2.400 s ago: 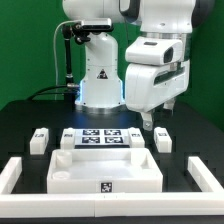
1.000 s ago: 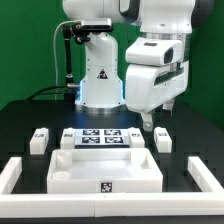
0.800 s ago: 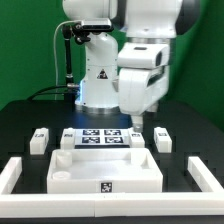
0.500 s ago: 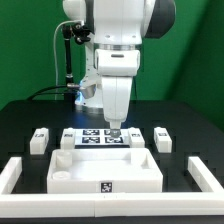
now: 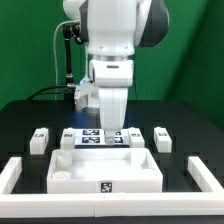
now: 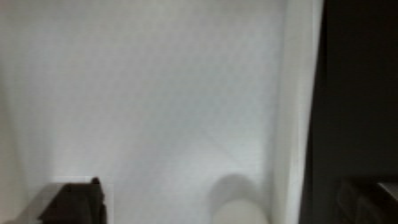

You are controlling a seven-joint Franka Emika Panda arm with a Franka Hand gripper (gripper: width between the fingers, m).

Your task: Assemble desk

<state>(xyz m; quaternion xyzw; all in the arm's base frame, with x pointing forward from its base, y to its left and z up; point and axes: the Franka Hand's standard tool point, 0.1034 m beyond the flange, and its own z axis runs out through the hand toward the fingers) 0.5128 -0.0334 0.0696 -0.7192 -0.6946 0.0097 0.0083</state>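
The desk top [image 5: 105,172], a wide white tray with a raised rim and a tag on its front wall, lies in the middle of the black table. Several small white block legs stand behind it: two on the exterior view's left [image 5: 40,140] [image 5: 68,138] and two on its right [image 5: 133,138] [image 5: 162,139]. My gripper [image 5: 112,131] points straight down over the tray's back rim, open and holding nothing. In the wrist view a blurred white surface [image 6: 160,110] fills most of the picture, and my gripper [image 6: 231,203] shows only as dark fingertips [image 6: 75,200] set far apart.
The marker board [image 5: 92,138] lies flat just behind the tray, partly hidden by the gripper. The low white border frame runs along the exterior view's left [image 5: 14,176] and right [image 5: 204,170]. The robot's white base [image 5: 88,95] stands at the back.
The arm has swung from the exterior view's right to the middle and come down over the tray's back rim. The jaws have stayed open, and no part has moved.
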